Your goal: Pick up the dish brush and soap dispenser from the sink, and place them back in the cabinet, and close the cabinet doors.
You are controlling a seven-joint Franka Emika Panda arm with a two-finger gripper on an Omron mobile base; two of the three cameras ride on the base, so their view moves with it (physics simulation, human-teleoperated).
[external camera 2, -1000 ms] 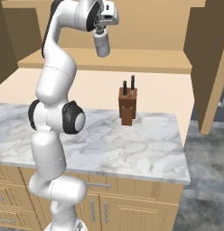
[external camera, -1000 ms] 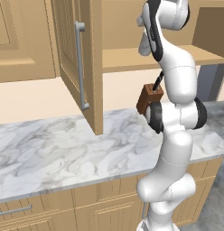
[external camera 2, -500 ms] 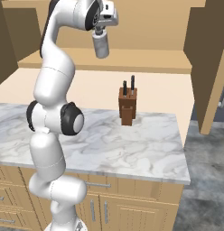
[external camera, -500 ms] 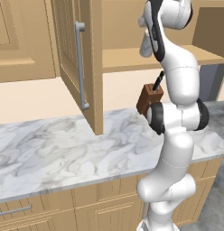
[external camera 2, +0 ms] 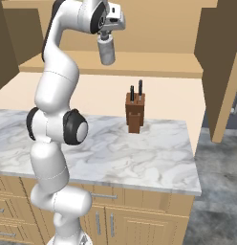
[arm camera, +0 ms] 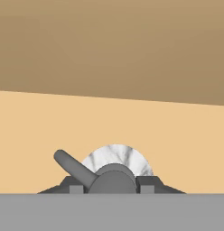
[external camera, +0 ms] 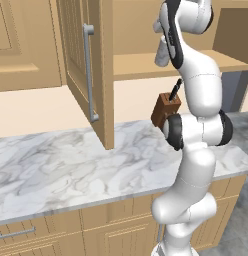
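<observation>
Starting nearest the base, the marble counter [external camera 2: 139, 148] runs across the foreground, with low tan drawer fronts [external camera: 36, 232] beneath it. On it, toward the back wall, stands a brown knife block [external camera 2: 135, 114] with black handles – no part of the job, but it sits almost under the carried load and is worth keeping clear of.

Above the counter the arm rises and bends over at the top, so that the gripper [external camera 2: 105, 37] hangs at the height of the cabinet [external camera 2: 139, 64] shelf. Its fingers are narrowed onto the soap dispenser [external camera 2: 106, 49], gripping it near the dark pump top so the marbled bottle hangs upright below the hand. That hold seems chosen so the bottle can be set down on its base without tipping. In the hand view the pump spout and the round marbled body sit between the finger tips [arm camera: 76, 188], with the tan shelf beyond.

The bottle is in the air, just inside the shelf edge and slightly above it – not yet resting on the wood.

Farther back and to the sides, the cabinet doors [external camera: 88, 70] stand swung open, one with its long silver bar handle [external camera: 89, 72] facing the room, leaving the shelf reachable. I judge the placing step to be under way, with the door closing not yet done.
</observation>
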